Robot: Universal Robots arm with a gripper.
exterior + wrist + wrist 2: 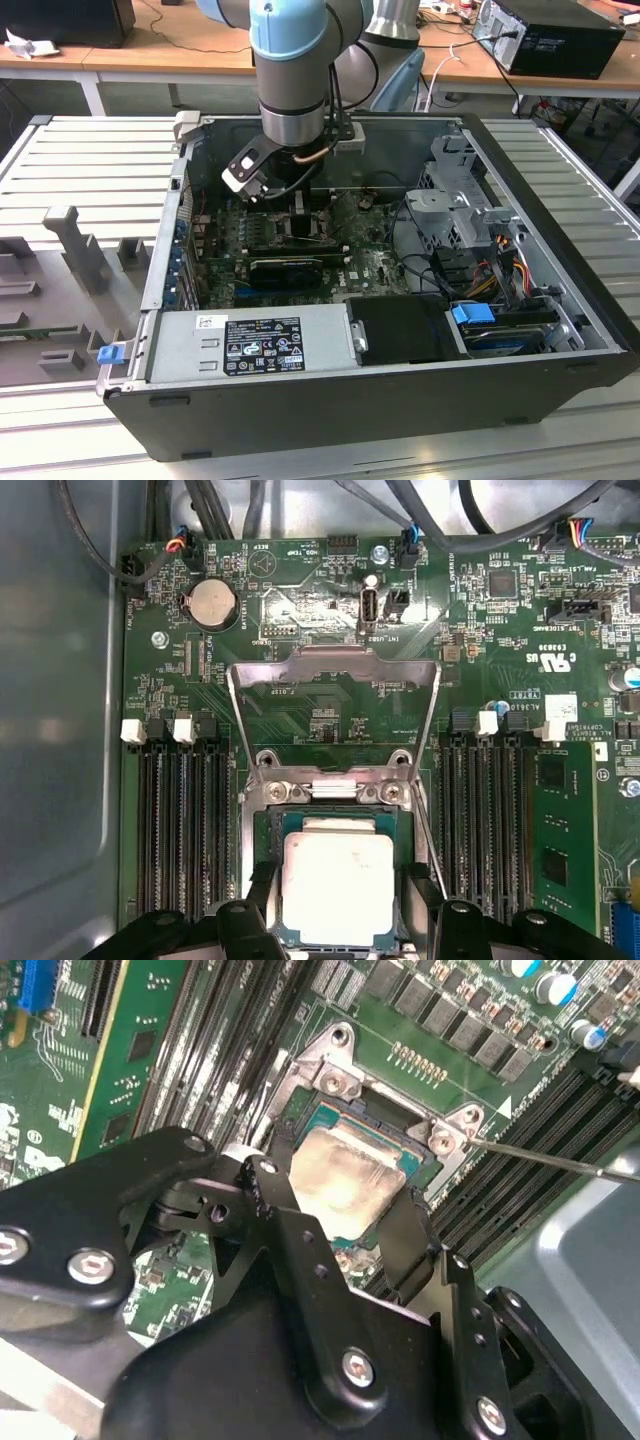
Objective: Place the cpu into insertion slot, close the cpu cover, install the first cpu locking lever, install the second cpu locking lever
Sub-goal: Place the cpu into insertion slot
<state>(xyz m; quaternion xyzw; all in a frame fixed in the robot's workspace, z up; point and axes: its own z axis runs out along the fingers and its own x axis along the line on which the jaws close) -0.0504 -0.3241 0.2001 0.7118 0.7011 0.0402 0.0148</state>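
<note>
My gripper (298, 205) hangs low inside the open computer case, over the motherboard. In both wrist views its black fingers (262, 900) stand open on either side of the cpu (338, 885), a pale silver square. The cpu (345, 1175) lies flat within the insertion slot (325, 780), framed by the slot's metal rim (330, 1080). The cpu cover (335, 660) is swung open and lies back over the board beyond the slot. A thin metal locking lever (540, 1157) sticks out sideways from the slot's corner, unlatched.
Long black memory slots (180, 830) flank the socket on both sides. A power supply (250, 345) and a drive cage (460, 210) with cables fill the near and right parts of the case. Cable bundles (200, 510) hang above the board's far edge.
</note>
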